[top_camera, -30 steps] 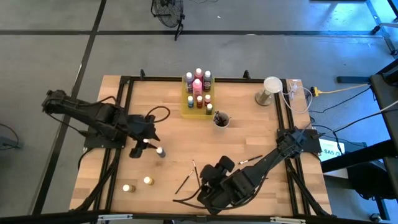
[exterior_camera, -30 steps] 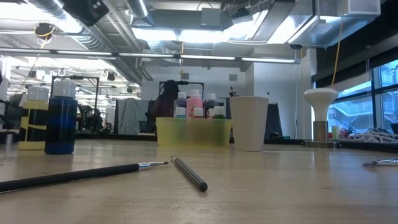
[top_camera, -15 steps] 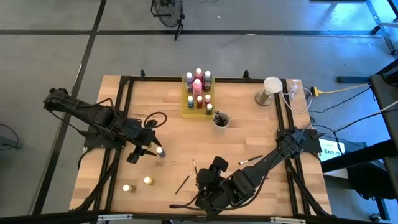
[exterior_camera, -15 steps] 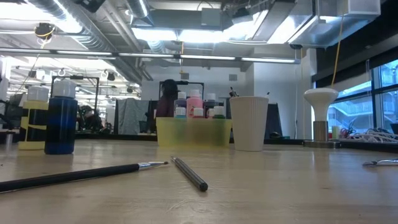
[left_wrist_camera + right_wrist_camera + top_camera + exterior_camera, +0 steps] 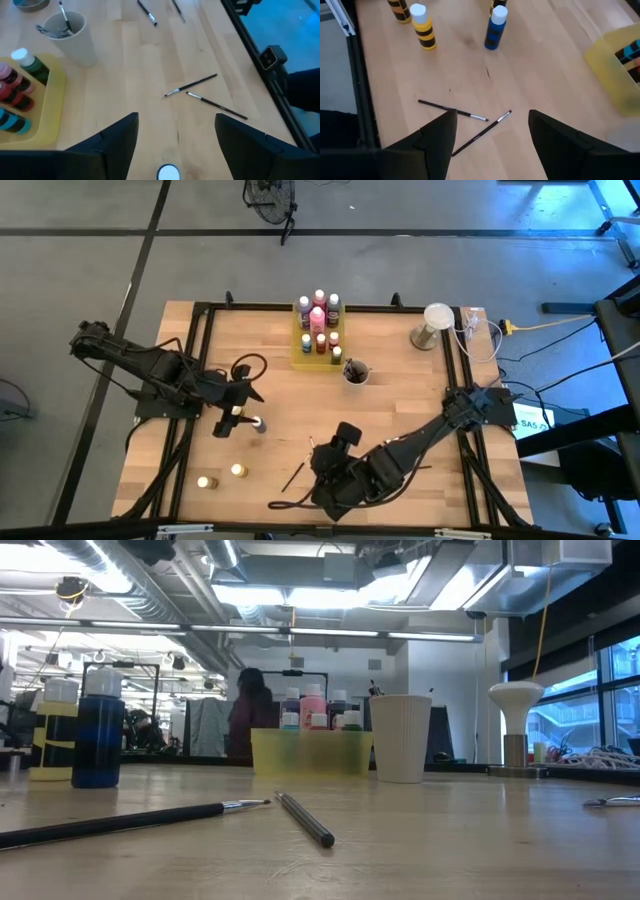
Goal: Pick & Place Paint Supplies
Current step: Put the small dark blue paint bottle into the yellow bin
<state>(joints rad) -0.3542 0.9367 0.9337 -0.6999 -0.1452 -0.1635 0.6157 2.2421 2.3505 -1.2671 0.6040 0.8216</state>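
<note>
A blue paint bottle (image 5: 258,423) with a white cap (image 5: 168,172) stands upright on its base on the wooden table. My left gripper (image 5: 240,413) is open just left of and above it, its fingers well above the cap without touching. Two thin dark brushes (image 5: 452,111) (image 5: 482,132) lie flat near the table's front. My right gripper (image 5: 325,463) hovers open above them. Two yellow-striped bottles (image 5: 205,481) (image 5: 238,470) stand at the front left. More bottles stand in the yellow tray (image 5: 300,352) at the far middle.
A pale cup (image 5: 355,372) holding brushes stands right of the tray. A white lamp-like stand (image 5: 430,325) and cables sit at the far right. Another brush (image 5: 147,12) lies farther right. Bare wood lies between the blue bottle and the tray.
My right gripper has rolled at the wrist while staying over the two brushes. The blue bottle and the brushes have kept their places. A person beyond the table has walked toward the left.
</note>
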